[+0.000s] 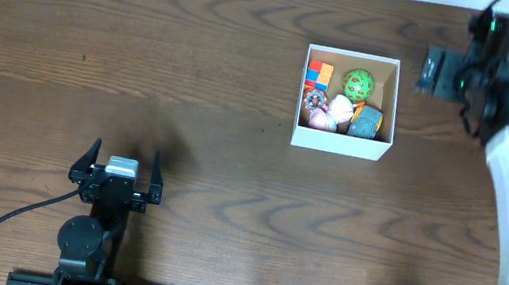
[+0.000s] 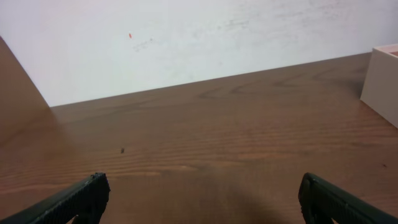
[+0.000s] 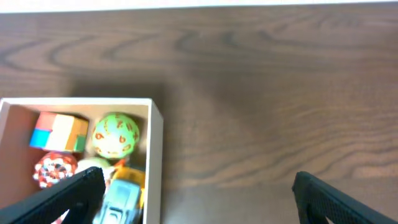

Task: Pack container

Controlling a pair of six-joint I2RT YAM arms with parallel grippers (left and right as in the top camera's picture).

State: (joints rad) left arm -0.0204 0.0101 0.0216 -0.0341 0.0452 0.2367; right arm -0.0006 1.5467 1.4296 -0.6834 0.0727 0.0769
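"Above the table, where did the container [image 1: 340, 142] lie?"

"On the far right part of the brown table [image 1: 194, 73], open side up, with a green ball [image 1: 357, 82], a coloured block [image 1: 320, 72] and other small toys inside. The right gripper [image 1: 429, 72] hung just beside its right wall, not touching it. The left gripper [image 1: 125, 154] sat well apart at the near left, fingers spread and holding nothing."

"And from the left wrist?"

"The left gripper [image 2: 204, 193] showed both fingers wide apart, bare table between them. Only a white corner of the container [image 2: 382, 81] appeared at the right edge."

"And the right wrist?"

"The right gripper [image 3: 198, 186] had its fingers wide apart with nothing between them. One finger overlapped the container [image 3: 155, 155]; the green ball [image 3: 115, 135] sat inside, against the right wall."
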